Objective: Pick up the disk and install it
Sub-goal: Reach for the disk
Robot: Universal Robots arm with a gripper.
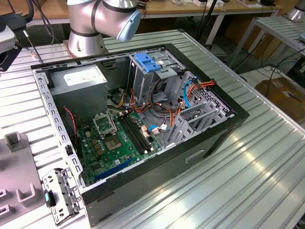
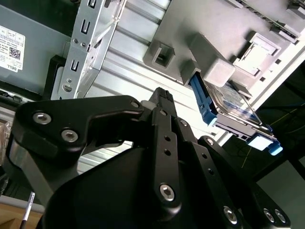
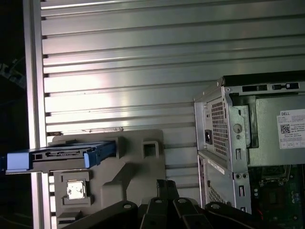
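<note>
Here the gripper [image 3: 165,184] hangs over the slatted metal table [image 3: 119,62], its jaws drawn together with nothing between them. The disk [image 3: 59,156] stands on edge in a slot of the grey holder [image 3: 128,164], one end reaching out past the holder's side; its blue carrier frame shows along the edge and at both ends. It is well apart from the gripper and untouched. In the exterior view the holder lies on the table at the exterior view's left of the open computer case [image 1: 209,138], just beside it. The case lies on its side with its motherboard [image 1: 114,143] and power supply [image 1: 78,81] exposed; a metal cage [image 1: 143,83] with a blue latch [image 1: 145,62] on top stands at its far side. The arm [image 1: 95,19] rises from the table beyond the case.
</note>
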